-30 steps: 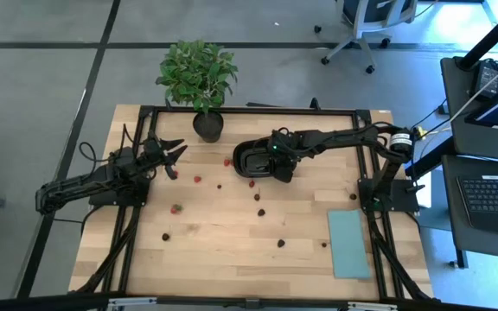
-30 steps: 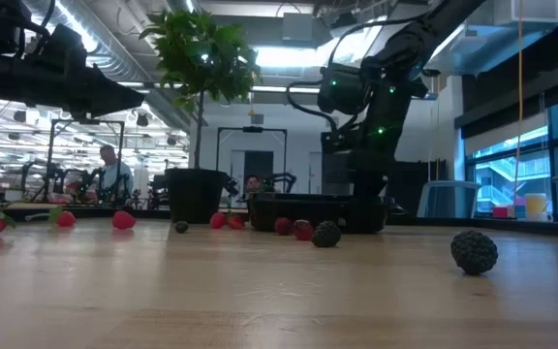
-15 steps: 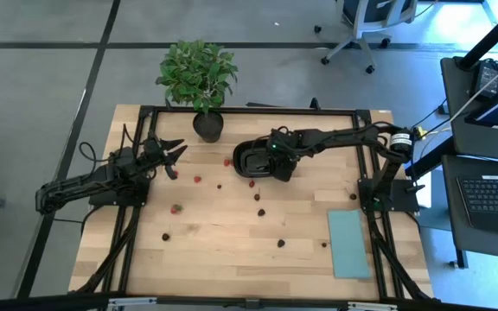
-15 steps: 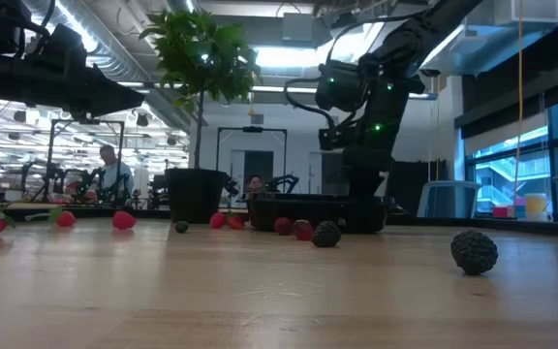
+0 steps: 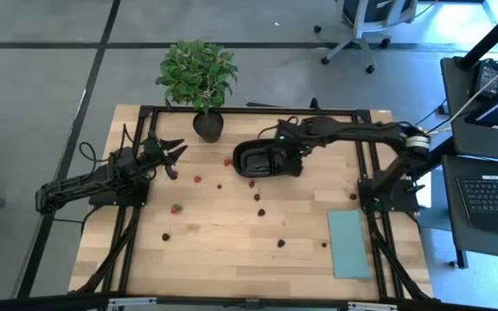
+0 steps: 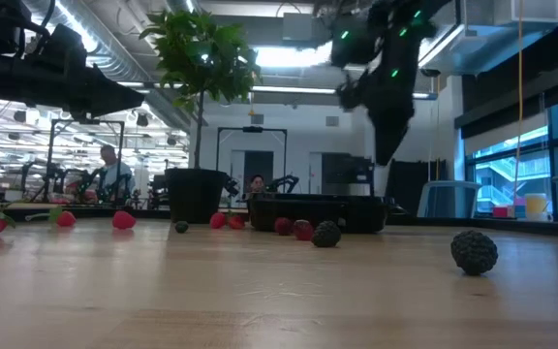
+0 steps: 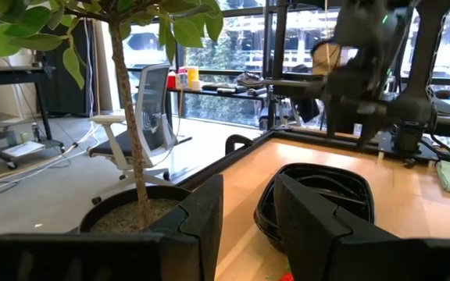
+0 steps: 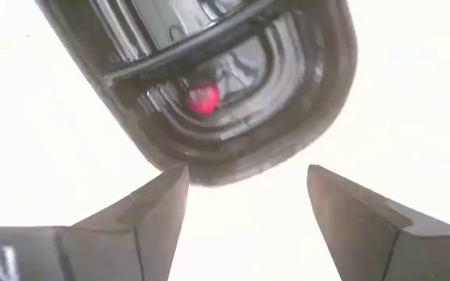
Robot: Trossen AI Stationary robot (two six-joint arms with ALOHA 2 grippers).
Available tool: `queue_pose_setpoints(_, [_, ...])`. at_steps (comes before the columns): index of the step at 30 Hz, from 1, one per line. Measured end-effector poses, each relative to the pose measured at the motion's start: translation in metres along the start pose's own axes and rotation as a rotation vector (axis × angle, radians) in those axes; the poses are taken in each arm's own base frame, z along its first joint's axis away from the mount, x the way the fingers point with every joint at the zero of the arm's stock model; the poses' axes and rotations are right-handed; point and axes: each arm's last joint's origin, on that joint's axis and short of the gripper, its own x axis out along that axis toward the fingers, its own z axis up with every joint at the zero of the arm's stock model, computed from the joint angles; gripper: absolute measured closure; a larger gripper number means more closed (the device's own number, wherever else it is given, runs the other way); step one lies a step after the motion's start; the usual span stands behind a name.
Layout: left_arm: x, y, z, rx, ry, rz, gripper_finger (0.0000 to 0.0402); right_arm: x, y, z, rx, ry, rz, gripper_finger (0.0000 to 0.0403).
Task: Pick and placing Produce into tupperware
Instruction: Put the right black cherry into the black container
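Note:
The tupperware, a glossy black oval tray [image 5: 264,161], lies on the wooden table right of the plant pot. One red piece of produce [image 8: 202,98] rests in its right-hand compartment. More produce is scattered on the table in front of the tray, red [image 5: 175,208] and dark [image 5: 279,243]. My right gripper [image 5: 290,149] hangs open above the tray's right end, pointing down, with nothing between its fingers [image 8: 151,207]. At the table's left my left gripper [image 5: 175,157] waits level and open, holding nothing.
A potted plant [image 5: 199,73] stands in its dark pot [image 5: 207,127] at the far edge, between the grippers. A flat teal rectangle [image 5: 348,244] lies at the near right. In the low view, dark berries [image 6: 474,251] lie near the front edge.
My right gripper has risen straight up from the tray's right end, where it stood low a second ago, and now hangs well clear above it. The tray has stayed in place. My left arm has kept still.

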Motion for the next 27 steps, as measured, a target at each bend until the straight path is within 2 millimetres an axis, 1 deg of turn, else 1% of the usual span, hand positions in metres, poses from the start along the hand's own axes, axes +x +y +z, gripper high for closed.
queue_pose_setpoints(3, [0.000,0.000,0.000,0.000,0.000,0.000,0.0292,-0.024,-0.001,-0.020,0.013,-0.052,0.006,0.0141])
queue_pose_setpoints(6, [0.000,0.000,0.000,0.000,0.000,0.000,0.0292,-0.041,0.000,-0.044,0.016,-0.105,0.019,0.0141])
queue_pose_setpoints(8, [0.000,0.000,0.000,0.000,0.000,0.000,0.0292,-0.047,0.001,-0.061,0.025,-0.121,0.027,0.0141])
queue_pose_setpoints(11, [0.000,0.000,0.000,0.000,0.000,0.000,0.0292,-0.050,0.003,-0.086,0.116,-0.140,0.045,0.0141])
queue_pose_setpoints(15, [0.000,0.000,0.000,0.000,0.000,0.000,0.0292,-0.044,0.003,-0.113,0.270,-0.122,0.056,0.0143])
queue_pose_setpoints(19, [0.000,0.000,0.000,0.000,0.000,0.000,0.0292,-0.027,0.001,-0.137,0.346,-0.012,0.025,0.0144])
queue_pose_setpoints(23, [0.000,0.000,0.000,0.000,0.000,0.000,0.0291,-0.008,0.001,-0.151,0.472,0.086,-0.015,0.0144])
queue_pose_setpoints(27, [0.000,0.000,0.000,0.000,0.000,0.000,0.0292,0.004,0.002,-0.159,0.507,0.131,-0.037,0.0144])
